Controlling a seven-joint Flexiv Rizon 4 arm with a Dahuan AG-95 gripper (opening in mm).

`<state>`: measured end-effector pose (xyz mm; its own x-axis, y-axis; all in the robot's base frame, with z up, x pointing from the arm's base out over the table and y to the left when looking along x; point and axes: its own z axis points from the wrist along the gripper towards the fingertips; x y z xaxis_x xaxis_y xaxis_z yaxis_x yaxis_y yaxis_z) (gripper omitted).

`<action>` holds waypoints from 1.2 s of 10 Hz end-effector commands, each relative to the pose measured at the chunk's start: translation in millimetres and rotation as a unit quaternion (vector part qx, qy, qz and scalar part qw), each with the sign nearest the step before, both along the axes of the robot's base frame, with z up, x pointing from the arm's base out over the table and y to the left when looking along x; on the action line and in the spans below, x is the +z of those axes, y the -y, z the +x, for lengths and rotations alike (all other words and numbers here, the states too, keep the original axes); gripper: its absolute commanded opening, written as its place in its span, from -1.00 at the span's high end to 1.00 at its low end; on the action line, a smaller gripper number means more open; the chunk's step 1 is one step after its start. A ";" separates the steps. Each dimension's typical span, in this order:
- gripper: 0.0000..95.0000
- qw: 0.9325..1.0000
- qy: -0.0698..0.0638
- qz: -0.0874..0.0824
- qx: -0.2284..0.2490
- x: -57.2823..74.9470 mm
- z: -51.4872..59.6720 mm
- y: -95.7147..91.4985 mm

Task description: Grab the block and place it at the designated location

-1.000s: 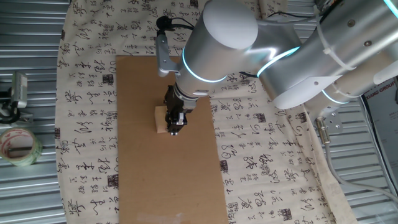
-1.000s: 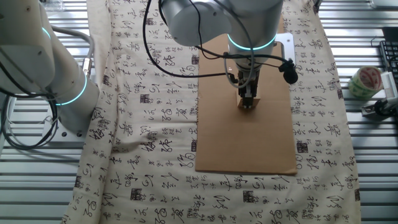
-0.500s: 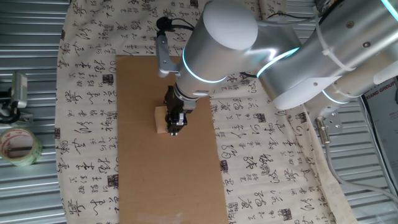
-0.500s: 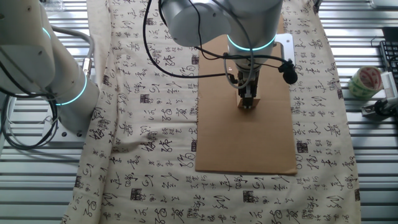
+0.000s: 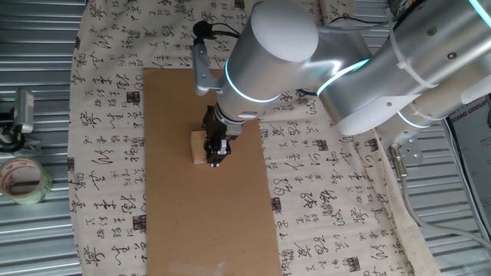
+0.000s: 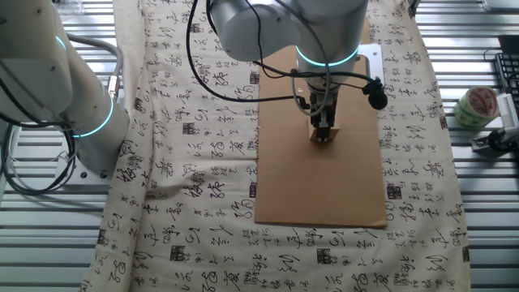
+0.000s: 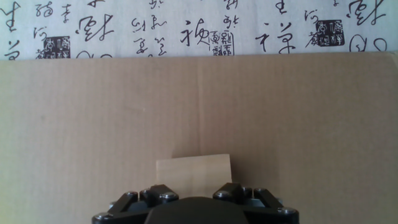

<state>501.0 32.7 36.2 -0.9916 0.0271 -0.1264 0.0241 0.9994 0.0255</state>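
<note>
Pale tan block (image 7: 193, 172) on plain brown cardboard sheet (image 5: 207, 230), cream cloth (image 6: 186, 203) printed with black calligraphy, black end effector (image 5: 217, 156), silver arm (image 5: 368, 69) with cyan rings.

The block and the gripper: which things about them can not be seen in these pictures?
- Grip: in the hand view the gripper body covers the fingertips and the near part of the block, so contact is unclear.
- Block in the other fixed view: the gripper stands in front of it.
- Designated location: no ring visible on the cardboard sheet in any view; too small or covered.
</note>
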 end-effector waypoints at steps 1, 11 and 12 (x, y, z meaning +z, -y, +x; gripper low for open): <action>1.00 1.000 0.001 0.000 0.001 -0.1 -0.2 0.3; 0.20 1.000 0.001 -0.002 0.011 -0.6 -0.1 0.3; 0.20 1.000 0.001 -0.002 0.011 -0.6 -0.1 0.3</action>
<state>500.8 32.4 36.1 -0.9917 0.0046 -0.1282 0.0017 0.9997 0.0225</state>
